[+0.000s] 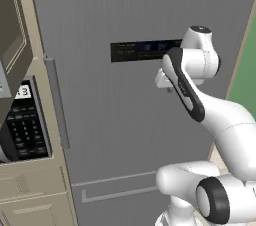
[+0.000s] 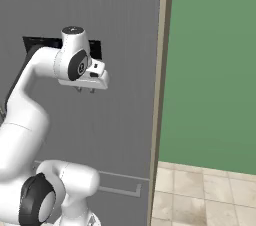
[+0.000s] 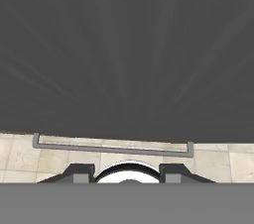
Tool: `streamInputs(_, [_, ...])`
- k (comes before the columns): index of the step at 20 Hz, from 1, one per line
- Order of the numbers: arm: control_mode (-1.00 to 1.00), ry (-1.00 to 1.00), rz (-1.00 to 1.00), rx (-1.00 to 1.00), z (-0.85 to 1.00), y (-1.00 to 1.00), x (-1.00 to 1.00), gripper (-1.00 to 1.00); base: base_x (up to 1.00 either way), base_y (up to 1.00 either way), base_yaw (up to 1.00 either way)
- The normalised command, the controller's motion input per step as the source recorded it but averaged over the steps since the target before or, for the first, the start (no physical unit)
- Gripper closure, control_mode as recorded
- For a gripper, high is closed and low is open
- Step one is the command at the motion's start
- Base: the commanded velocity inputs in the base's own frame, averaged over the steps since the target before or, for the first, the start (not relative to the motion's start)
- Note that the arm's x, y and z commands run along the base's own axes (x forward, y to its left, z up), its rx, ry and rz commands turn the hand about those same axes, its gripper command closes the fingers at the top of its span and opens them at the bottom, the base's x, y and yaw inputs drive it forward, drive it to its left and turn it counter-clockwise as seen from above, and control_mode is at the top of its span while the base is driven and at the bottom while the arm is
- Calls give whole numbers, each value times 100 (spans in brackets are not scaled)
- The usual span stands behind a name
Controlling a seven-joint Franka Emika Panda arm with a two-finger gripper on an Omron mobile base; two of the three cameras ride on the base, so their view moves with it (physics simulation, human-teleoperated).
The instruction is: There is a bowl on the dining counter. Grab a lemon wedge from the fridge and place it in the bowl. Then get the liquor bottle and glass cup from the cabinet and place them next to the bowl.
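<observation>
fridge: the tall grey fridge door (image 1: 125, 120) is shut and stands right before the arm; its long upright handle (image 1: 56, 102) runs down the left edge.
display: a dark panel (image 1: 142, 50) sits high on the door with faint bluish marks, too blurred to read.
drawer: a lower drawer handle (image 3: 111, 146) runs as a grey bar near the foot of the door, just above the tiled floor (image 3: 218, 163).
tool: the tool (image 2: 85, 90) hangs near the door below the display, pointing down, with nothing between its tips; the two dark fingertips (image 3: 79, 172) stand apart at a middling gap, touching nothing.
oven: to the left, a wall unit with a black keypad (image 1: 25, 127); a white label above it shows what looks like "3", the rest cut off.
wall: a green wall (image 2: 215, 65) lies right of the fridge, past a beige trim strip (image 2: 161, 70).
</observation>
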Motion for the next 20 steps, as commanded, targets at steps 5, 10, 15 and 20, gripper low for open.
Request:
streamInputs(5, [100, 0, 0, 0, 0, 0, 0, -100, -12, 0, 0])
streamInputs(10, [100, 0, 0, 0, 0, 0, 0, -100, -34, 33, 0])
streamInputs(15, [100, 0, 0, 0, 0, 0, 0, -100, -26, 54, -7])
streamInputs(20, [100, 0, 0, 0, 0, 0, 0, -100, -24, 41, -32])
